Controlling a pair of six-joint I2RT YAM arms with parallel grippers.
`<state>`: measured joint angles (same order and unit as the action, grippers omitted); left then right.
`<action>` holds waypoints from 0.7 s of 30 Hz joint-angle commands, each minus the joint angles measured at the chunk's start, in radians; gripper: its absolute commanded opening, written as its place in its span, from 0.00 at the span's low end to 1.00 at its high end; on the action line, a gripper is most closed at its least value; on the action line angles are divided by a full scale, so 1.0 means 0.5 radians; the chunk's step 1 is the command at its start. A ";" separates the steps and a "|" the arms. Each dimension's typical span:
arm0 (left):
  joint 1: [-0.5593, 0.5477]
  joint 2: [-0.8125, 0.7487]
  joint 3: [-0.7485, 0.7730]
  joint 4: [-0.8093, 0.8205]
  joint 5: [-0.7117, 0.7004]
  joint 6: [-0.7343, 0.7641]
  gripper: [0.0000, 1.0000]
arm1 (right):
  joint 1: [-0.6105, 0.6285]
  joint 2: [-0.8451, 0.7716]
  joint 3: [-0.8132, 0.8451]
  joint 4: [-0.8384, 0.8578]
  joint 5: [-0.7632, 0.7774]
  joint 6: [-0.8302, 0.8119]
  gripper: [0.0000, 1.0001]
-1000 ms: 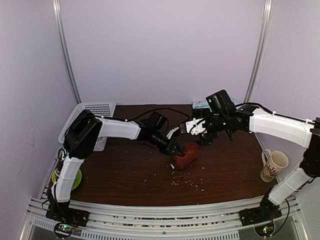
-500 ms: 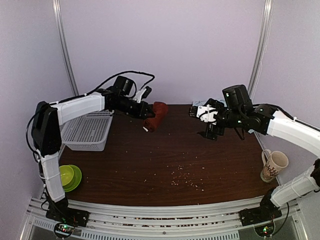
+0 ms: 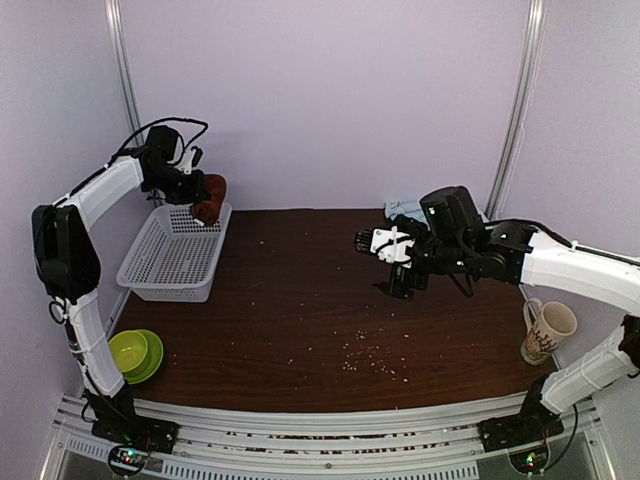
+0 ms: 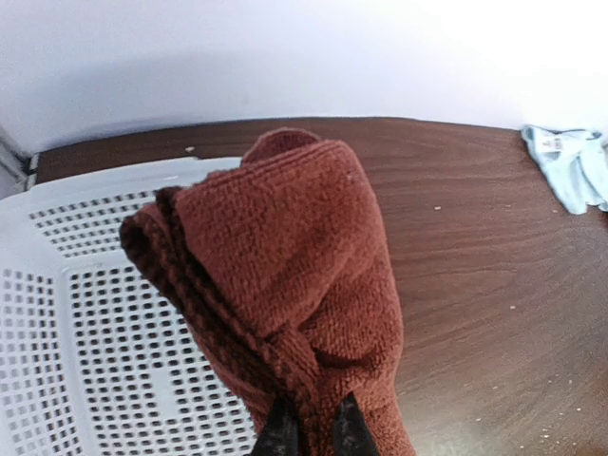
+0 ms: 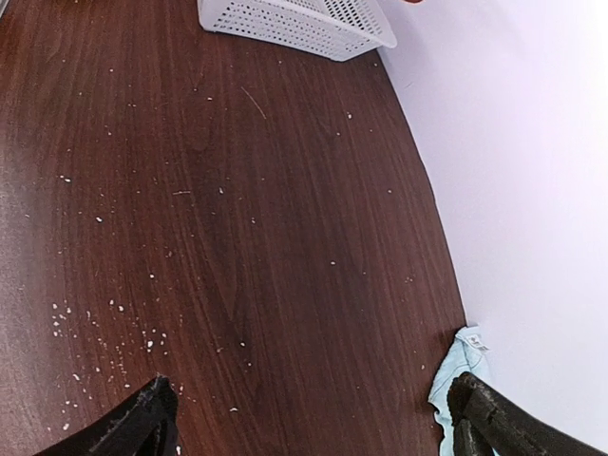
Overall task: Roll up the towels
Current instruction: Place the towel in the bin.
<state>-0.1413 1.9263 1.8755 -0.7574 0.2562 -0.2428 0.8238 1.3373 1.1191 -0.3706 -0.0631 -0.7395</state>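
With my left tool (image 4: 313, 429) pinching the rolled rust-red towel (image 4: 285, 275) over the white basket (image 3: 170, 262) at ten o'clock, I should lower it gently before releasing; my right tool (image 3: 393, 262) hangs spread.

Dark wood-grain table (image 3: 300, 330): a ribbed metal rail (image 3: 330, 440) runs along its 6 o'clock edge.

White perforated plastic basket (image 3: 172, 262): upright at 10 o'clock, against the left edge.

Lime-green bowl (image 3: 133, 353): at 8 o'clock, near the left edge, well apart from the basket.

Cream mug (image 3: 546, 331) with a dark pattern: upright at 4 o'clock, at the right edge.

Pale crumbs (image 3: 370, 358): scattered over the tabletop, densest toward 5 o'clock.

Metal posts (image 3: 520, 100): stand at 11 and 1 o'clock against the lilac walls.
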 commanded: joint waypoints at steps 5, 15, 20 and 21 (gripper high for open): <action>0.173 0.098 0.112 -0.382 -0.304 0.125 0.00 | 0.135 0.123 -0.049 0.061 0.091 0.071 1.00; 0.391 -0.102 -0.460 -0.106 -0.147 0.194 0.00 | 0.220 0.168 -0.073 0.085 0.092 0.076 1.00; 0.479 -0.166 -0.629 -0.027 0.062 0.242 0.00 | 0.249 0.197 -0.080 0.090 0.090 0.074 1.00; 0.501 -0.177 -0.655 -0.018 0.146 0.266 0.00 | 0.252 0.203 -0.078 0.086 0.089 0.074 1.00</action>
<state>0.0826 1.9106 1.5761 -0.8589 0.1867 -0.1566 0.9379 1.4246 1.0874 -0.3401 -0.0391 -0.7208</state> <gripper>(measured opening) 0.072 0.999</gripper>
